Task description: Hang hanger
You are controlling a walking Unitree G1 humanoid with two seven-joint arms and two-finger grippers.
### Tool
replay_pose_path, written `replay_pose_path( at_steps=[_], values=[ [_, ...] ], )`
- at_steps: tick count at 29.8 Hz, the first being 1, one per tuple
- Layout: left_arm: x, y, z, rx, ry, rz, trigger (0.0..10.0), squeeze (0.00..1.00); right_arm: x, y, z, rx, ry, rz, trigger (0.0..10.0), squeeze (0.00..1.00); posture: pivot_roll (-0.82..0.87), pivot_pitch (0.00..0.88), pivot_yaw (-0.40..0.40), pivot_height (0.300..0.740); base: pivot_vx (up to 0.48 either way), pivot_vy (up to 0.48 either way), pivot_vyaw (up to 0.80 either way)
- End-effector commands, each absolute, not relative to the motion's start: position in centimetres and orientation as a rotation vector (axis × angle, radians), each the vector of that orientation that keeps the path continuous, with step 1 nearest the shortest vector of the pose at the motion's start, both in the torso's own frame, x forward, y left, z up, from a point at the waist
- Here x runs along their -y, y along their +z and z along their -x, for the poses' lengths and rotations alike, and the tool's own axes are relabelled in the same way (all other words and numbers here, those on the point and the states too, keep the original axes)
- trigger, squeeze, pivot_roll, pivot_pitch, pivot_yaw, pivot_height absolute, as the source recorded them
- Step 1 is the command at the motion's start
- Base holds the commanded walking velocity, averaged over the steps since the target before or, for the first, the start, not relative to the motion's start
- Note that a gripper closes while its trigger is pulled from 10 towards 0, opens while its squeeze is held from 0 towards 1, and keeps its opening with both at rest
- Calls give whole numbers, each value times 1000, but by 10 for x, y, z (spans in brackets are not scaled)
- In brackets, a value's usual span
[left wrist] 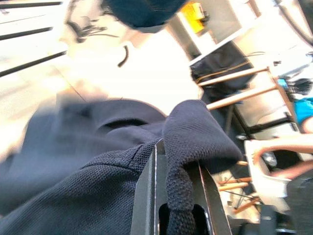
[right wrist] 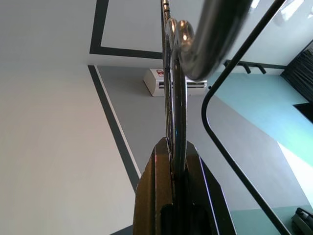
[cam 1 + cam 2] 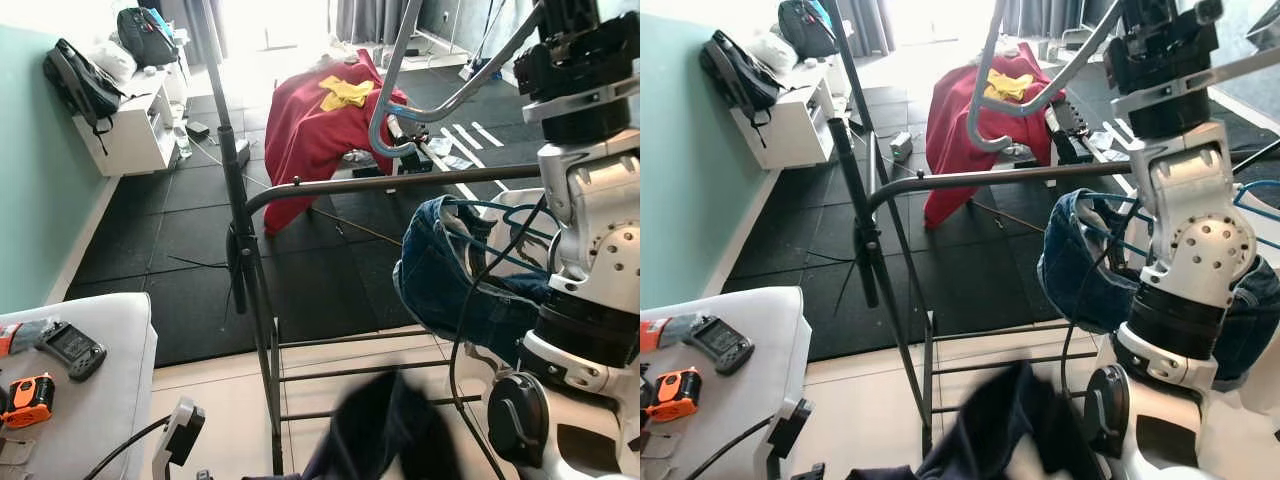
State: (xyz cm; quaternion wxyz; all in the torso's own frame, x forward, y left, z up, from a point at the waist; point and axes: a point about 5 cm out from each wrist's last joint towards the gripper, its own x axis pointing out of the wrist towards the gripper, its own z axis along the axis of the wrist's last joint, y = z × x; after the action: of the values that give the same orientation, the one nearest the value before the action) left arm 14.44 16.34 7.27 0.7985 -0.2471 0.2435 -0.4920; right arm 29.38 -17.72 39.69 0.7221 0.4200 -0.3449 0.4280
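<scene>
My right end effector (image 2: 173, 147) is up high, clamped tight on the metal hanger (image 3: 400, 90), whose lower corner hangs just above the clothes rail (image 3: 390, 182). My left end effector (image 1: 178, 166) is down low, below that rail, pinching a fold of dark navy garment (image 1: 98, 161). Jeans (image 3: 450, 275) are bunched right under the rail.

Right arm raised high, forearm upright, wrist turned upward; right claw (image 2: 173, 147) pinched tight on the metal hanger (image 3: 400, 90), fingers (image 2: 151, 191) pressed against its wire. Left arm low, left claw (image 1: 178, 161) clamped on a fold of dark navy garment (image 1: 98, 161), fingers (image 1: 144, 196) flanking the cloth.
</scene>
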Motion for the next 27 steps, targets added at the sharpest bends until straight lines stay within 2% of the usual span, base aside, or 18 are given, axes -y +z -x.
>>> replay_pose_path(
  at_steps=[1, 3, 4, 5, 6, 7, 8, 9, 10, 11, 12, 13, 14, 18, 19, 21, 27],
  values=[
    [-169, 64, -148, -541, -997, 459, 0, 0, 177, 407, -291, 798, 970, -902, 0, 0, -156, 26, 49, 736, 0, 0, 0],
    [-169, 64, -148, -541, -997, 459, 0, 0, 177, 407, -291, 798, 970, -902, 0, 0, -156, 26, 49, 736, 0, 0, 0],
    [-173, 63, -158, -496, -927, 426, 0, 0, 176, 406, -291, 773, 979, -858, 0, 0, -157, 28, 46, 736, 0, 0, 0],
    [-173, 63, -158, -496, -927, 426, 0, 0, 176, 406, -291, 773, 979, -858, 0, 0, -157, 28, 46, 736, 0, 0, 0],
    [-179, 66, -170, -421, -840, 410, 0, 0, 168, 399, -291, 706, 982, -737, 0, 0, -155, 30, 46, 736, 0, 0, 0],
    [-179, 66, -170, -421, -840, 410, 0, 0, 168, 399, -291, 706, 982, -737, 0, 0, -155, 30, 46, 736, 0, 0, 0],
    [-192, 71, -186, -325, -683, 406, 4039, 0, 148, 368, -291, 509, 1020, -455, 941, 0, -161, 34, 49, 736, 0, 0, 0],
    [-192, 71, -186, -325, -683, 406, 4039, 0, 148, 368, -291, 509, 1020, -455, 941, 0, -161, 34, 49, 736, 0, 0, 0],
    [-203, 73, -196, -260, -561, 405, 4039, 0, 135, 338, -289, 348, 1055, -274, 941, 0, -161, 35, 50, 736, 0, 0, 0],
    [-209, 75, -201, -214, -486, 408, 5922, 0, 127, 311, -282, 212, 1107, -155, 1765, 0, -163, 40, 53, 736, 0, 0, 0],
    [-212, 76, -202, -174, -444, 429, 6863, 0, 123, 291, -272, 111, 1160, -81, 3451, 0, -164, 43, 54, 736, 0, 0, 0],
    [-212, 76, -202, -174, -444, 429, 6863, 0, 123, 291, -272, 111, 1160, -81, 3451, 0, -164, 43, 54, 736, 0, 0, 0],
    [-213, 78, -203, -136, -418, 451, 10000, 0, 124, 279, -265, 45, 1183, -48, 5451, 0, -167, 44, 54, 736, 0, 0, 0],
    [-213, 80, -204, -110, -402, 467, 10000, 0, 124, 272, -260, 2, 1196, -28, 5451, 0, -167, 45, 54, 736, 0, 0, 0],
    [-215, 81, -205, -85, -382, 480, 10000, 0, 127, 264, -258, -42, 1193, 5, 10000, 0, -170, 46, 53, 736, 0, 0, 0],
    [-218, 83, -206, -53, -357, 491, 10000, 0, 133, 252, -253, -108, 1191, 42, 10000, 0, -171, 47, 52, 736, 0, 0, 0],
    [-219, 82, -207, -37, -335, 486, 10000, 0, 136, 246, -249, -140, 1212, 79, 10000, 0, -171, 47, 51, 736, 0, 0, 0]
  ],
)
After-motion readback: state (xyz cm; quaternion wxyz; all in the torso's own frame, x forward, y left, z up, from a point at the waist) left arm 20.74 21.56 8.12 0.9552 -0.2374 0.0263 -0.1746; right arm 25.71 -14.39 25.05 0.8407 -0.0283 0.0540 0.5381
